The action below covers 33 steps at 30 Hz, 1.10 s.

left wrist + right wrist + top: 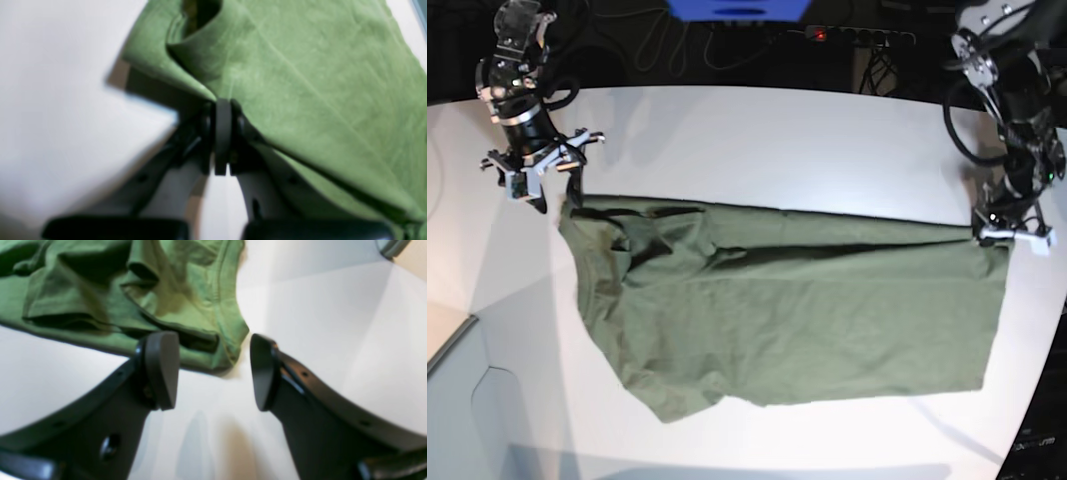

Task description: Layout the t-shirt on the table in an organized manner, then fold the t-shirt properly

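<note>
The olive-green t-shirt point(807, 310) lies spread wide across the white table point(757, 140), with wrinkles and a folded-over band along its far edge. My left gripper point(1002, 232) is at the shirt's far right corner. In the left wrist view this gripper point(223, 103) is shut on the t-shirt point(317, 66), whose edge is pinched between the pads and pulled taut. My right gripper point(555, 190) stands open at the shirt's far left corner. In the right wrist view its fingers point(161, 370) straddle a bunched corner of the t-shirt point(186, 300) without gripping it.
Dark cables and a power strip point(817, 35) run behind the table's far edge. A grey-white box corner point(457, 400) sits at the lower left. The table's curved edge runs down the right side beside the left arm.
</note>
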Motion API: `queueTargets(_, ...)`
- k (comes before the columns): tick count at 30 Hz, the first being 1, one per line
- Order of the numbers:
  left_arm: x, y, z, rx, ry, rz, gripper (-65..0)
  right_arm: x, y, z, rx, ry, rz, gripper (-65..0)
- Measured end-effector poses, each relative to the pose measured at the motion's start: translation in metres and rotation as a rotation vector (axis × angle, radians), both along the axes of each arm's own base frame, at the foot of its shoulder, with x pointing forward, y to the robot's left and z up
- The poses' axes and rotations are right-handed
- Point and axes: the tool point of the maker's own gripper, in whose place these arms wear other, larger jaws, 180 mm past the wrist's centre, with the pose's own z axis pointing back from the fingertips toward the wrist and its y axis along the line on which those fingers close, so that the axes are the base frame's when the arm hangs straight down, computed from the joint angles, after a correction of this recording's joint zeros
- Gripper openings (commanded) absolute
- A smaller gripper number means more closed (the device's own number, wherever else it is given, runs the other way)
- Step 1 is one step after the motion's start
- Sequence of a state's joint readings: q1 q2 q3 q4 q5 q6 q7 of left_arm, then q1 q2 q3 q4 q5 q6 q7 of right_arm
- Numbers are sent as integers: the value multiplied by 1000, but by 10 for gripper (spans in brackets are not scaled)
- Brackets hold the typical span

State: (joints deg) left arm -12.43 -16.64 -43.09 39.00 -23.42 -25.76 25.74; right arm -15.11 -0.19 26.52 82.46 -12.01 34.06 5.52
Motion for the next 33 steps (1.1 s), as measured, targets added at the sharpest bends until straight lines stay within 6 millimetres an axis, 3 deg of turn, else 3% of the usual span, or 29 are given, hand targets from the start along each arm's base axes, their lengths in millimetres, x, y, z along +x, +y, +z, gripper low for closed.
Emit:
queueTargets(6, -23, 10, 1, 21, -3, 15, -650, 0, 6, -3, 11, 5, 6, -309)
queueTargets(13, -25, 11, 1, 13, -4, 21, -643, 14, 22, -30, 85, 56, 18, -309)
queueTargets(19, -23, 12, 2, 13, -8, 21, -540, 29, 15, -39, 99, 69, 9, -309)
queueTargets(23, -23, 13, 3, 17, -10, 22, -538, 43, 3, -39, 92, 64, 6, -309)
queueTargets(28, -22, 13, 4, 19, -10, 22, -535, 48, -4, -53, 107, 106, -1, -309)
queueTargets(33, -22, 13, 4, 19, -10, 22, -533, 53, -11, -49, 92, 96, 0, -310)
